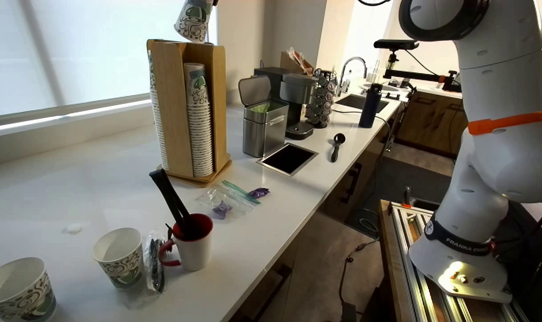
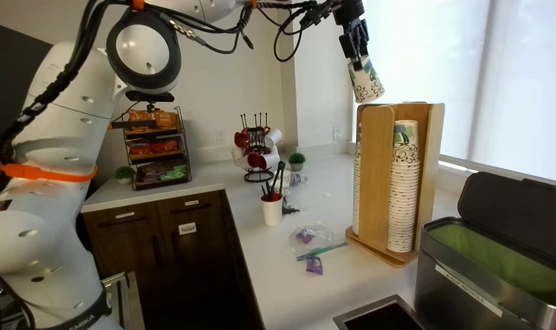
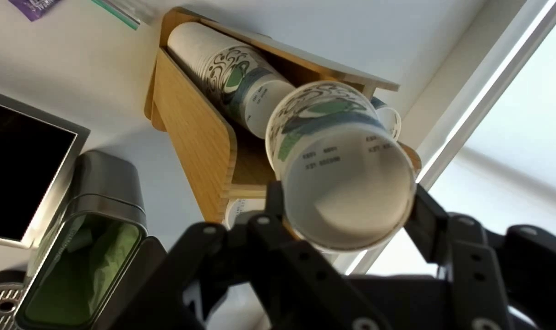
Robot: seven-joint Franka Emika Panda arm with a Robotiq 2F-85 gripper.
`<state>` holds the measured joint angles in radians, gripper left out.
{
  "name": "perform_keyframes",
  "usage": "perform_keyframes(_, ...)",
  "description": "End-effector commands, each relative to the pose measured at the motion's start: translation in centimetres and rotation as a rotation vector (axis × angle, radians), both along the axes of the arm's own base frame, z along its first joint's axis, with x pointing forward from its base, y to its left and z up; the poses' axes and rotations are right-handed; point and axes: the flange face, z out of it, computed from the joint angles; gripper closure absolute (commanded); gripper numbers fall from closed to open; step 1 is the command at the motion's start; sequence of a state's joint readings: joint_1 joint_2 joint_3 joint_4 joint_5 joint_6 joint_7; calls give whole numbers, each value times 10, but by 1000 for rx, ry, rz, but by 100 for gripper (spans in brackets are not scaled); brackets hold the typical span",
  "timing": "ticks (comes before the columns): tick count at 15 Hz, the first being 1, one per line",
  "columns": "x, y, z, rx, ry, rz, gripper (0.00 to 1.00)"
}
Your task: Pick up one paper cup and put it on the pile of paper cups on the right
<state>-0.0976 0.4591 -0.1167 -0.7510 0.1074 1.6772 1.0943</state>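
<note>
A patterned paper cup [image 1: 194,20] is held in the air, upside down and tilted, just above the top of the light-wood holder [image 1: 170,107]. My gripper [image 2: 358,57] is shut on this cup, with a finger on each side of its base; the cup also shows in the wrist view [image 3: 346,183]. The pile of paper cups [image 1: 200,138] stands nested upside down in the holder's slot. It also shows in an exterior view [image 2: 402,201] and in the wrist view [image 3: 232,68], left of the held cup. Two single patterned cups stand upright on the counter, one nearer the mug [image 1: 121,259].
A red-and-white mug with black utensils [image 1: 192,246] stands on the counter. A plastic bag [image 2: 314,238] lies before the holder. A steel bin with open lid [image 2: 488,275] and a square counter opening [image 1: 288,158] are beside it. A window [image 1: 74,53] is behind the holder.
</note>
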Motion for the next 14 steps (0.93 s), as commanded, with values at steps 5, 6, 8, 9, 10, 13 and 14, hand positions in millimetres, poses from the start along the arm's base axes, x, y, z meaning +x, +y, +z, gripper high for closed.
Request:
perform_keyframes(5, 9, -8, -12, 0, 38, -120, 60)
perform_keyframes(6, 9, -8, -14, -4, 48, -127, 60)
perform_keyframes(8, 8, -7, -17, -2, 70, -125, 60)
perform_keyframes(9, 8, -4, -18, -1, 81, -119, 60)
perform_keyframes(10, 7, -3, -18, 0, 92, -117, 60)
perform_keyframes(13, 5, 1, -23, -1, 132, -115, 60)
perform_keyframes(14, 6, 1, -24, -2, 129, -117, 60)
